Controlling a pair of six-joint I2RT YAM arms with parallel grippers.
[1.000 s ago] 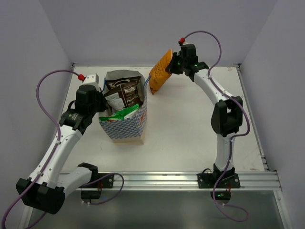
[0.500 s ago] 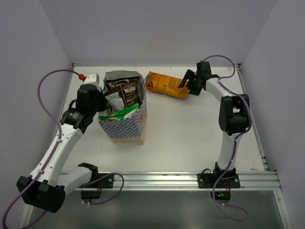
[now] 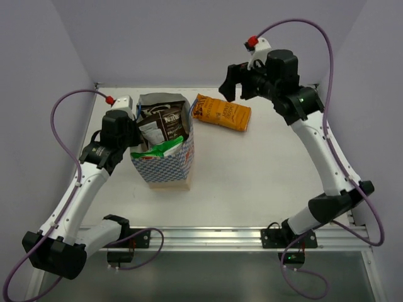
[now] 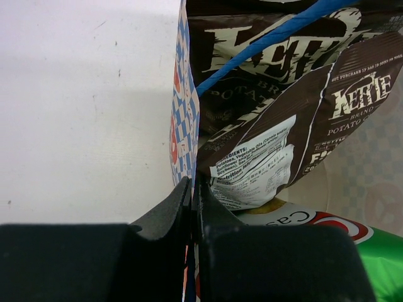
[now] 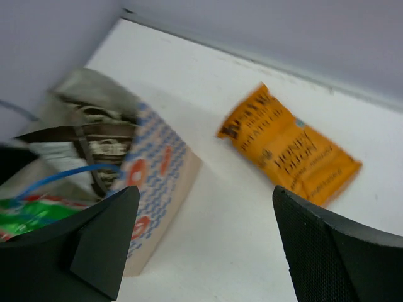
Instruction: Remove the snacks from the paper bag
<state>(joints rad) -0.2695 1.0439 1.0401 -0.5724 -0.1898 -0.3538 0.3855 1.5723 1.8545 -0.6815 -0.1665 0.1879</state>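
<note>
Right claw (image 3: pixel 235 87) hangs in the air above the far part of the tabletop (image 3: pixel 264 163), with its two fingers spread wide apart and nothing between them. In the right wrist view the claw (image 5: pixel 204 195) looks toward the orange packet and the paper bag, and both fingers stand clear of every object.

The orange packet (image 3: pixel 221 113) lies flat on the tabletop, outside the paper bag (image 3: pixel 167 167) and just beside its far right corner, close to the back wall (image 3: pixel 189 44). It is below the right claw and not touching it. The wrist view shows the same orange packet (image 5: pixel 289 151) lying at an angle, apart from the paper bag (image 5: pixel 157 182).

The left claw (image 3: pixel 131 137) is at the left side of the bag. In the left wrist view its fingers are pressed together (image 4: pixel 192 185) on the upper edge of the bag's left wall (image 4: pixel 182 126), one finger outside and one inside.

The bag stands upright and open on the tabletop (image 4: pixel 82 107). Inside it, the dark brown packets (image 3: pixel 167 123) stand on end with their tops below the rim. The left wrist view shows their white lettering (image 4: pixel 277 107); it seems that two of them overlap, but the edge between them is not clear. A blue string handle (image 4: pixel 264 41) crosses in front of them. The green-and-white packet (image 3: pixel 160 149) is also in the bag, at the near side, below the brown ones (image 4: pixel 352 251).
</note>
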